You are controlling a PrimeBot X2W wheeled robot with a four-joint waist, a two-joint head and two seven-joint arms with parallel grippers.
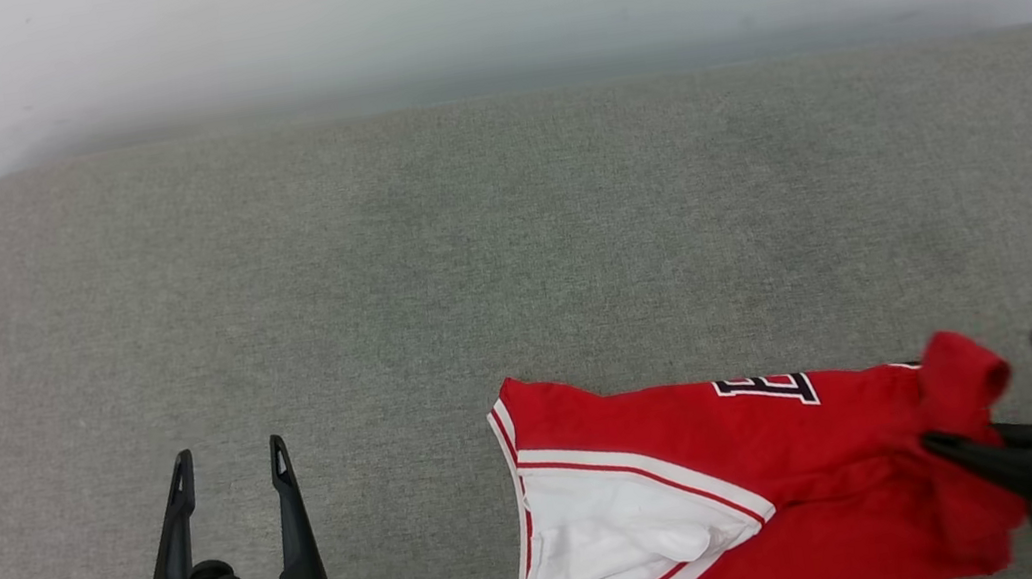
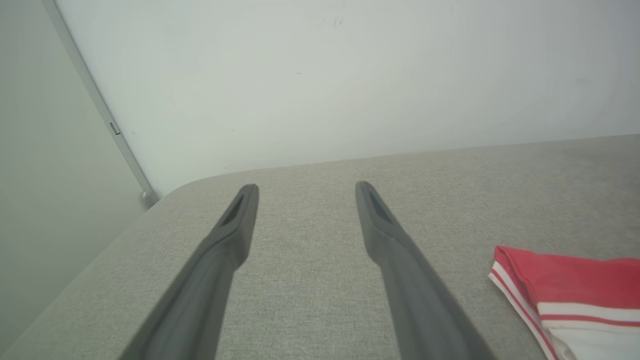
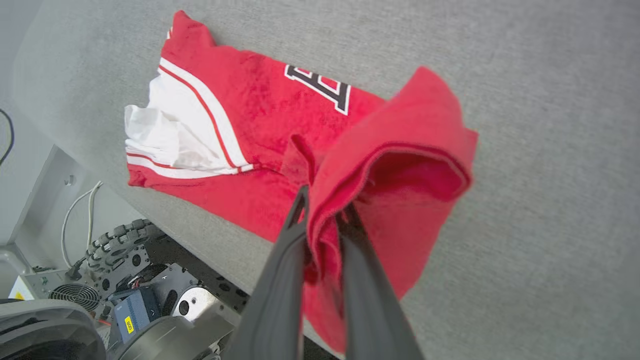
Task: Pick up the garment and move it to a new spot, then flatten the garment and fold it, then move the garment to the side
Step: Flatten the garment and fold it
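Grey surface (image 1: pixel 508 230) bears the garment (image 1: pixel 705 485), limp and light I judge, right claw (image 3: pixel 325 207) pinching its bunched edge, left claw (image 1: pixel 231 453) spread.

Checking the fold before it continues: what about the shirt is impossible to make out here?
The shirt, near edge: head view, cut off at the bottom.
The lettering: head and right wrist views, partly turned under a fold.
The right gripper, tips: right wrist view, buried in cloth.
Most of the shirt: left wrist view, past the frame.
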